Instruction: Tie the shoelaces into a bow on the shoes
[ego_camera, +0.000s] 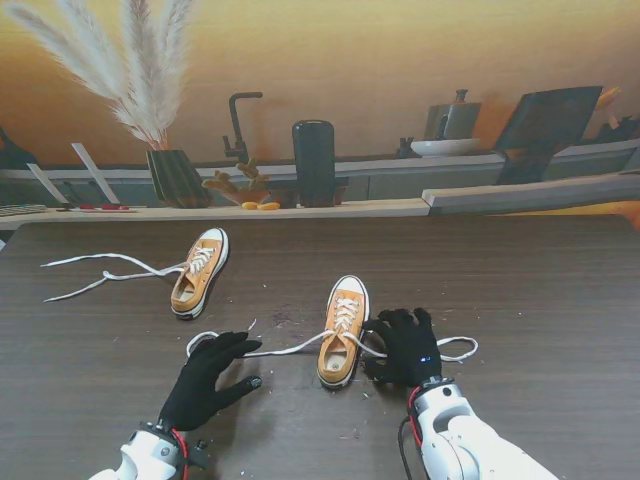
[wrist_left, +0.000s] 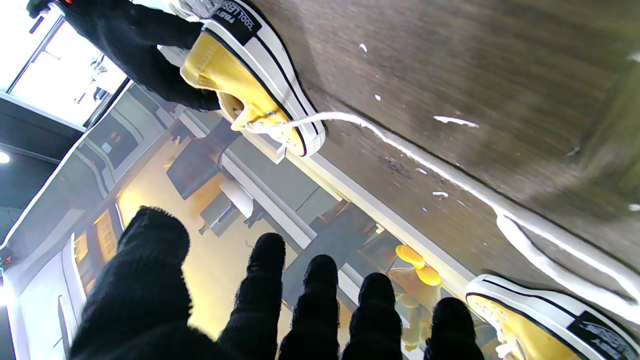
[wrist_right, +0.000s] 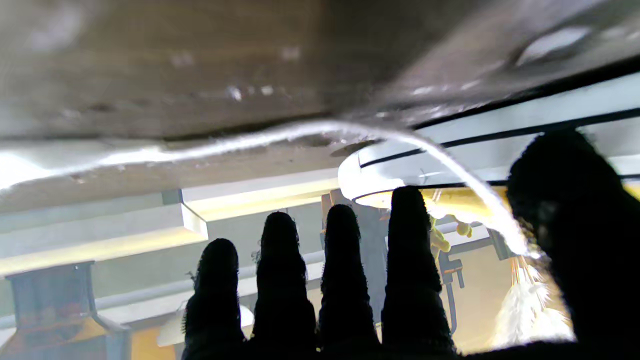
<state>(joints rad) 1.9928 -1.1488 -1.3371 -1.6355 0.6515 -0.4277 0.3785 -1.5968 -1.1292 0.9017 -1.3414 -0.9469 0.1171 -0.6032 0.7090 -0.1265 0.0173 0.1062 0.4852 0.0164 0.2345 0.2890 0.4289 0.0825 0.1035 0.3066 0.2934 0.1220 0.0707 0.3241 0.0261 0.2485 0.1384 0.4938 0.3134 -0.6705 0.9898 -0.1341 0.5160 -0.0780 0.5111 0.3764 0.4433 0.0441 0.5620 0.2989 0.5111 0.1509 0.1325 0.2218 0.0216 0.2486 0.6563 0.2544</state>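
**Both hands flank the near sneaker, laces untied**

Seen from the stand, the near orange sneaker (ego_camera: 343, 330) lies on the dark worktop (ego_camera: 540, 290) between the two gloved hands. Its left lace (ego_camera: 285, 349) runs across to the left hand (ego_camera: 208, 378), whose fingers (ego_camera: 238, 346) are spread apart, tips just beside the lace loop. The right hand (ego_camera: 405, 346) rests palm down against the shoe's right side, over the right lace (ego_camera: 458, 349). A second orange sneaker (ego_camera: 200, 271) lies farther from me, its laces (ego_camera: 100, 272) trailing left.

Left wrist view: splayed fingers (wrist_left: 265, 280) hold nothing; the lace (wrist_left: 450, 175) crosses the worktop beyond them.

Right wrist view: four fingers (wrist_right: 340, 260) extended side by side, and the lace (wrist_right: 465, 180) arcs down to the thumb (wrist_right: 570, 210); I cannot tell if it is pinched.
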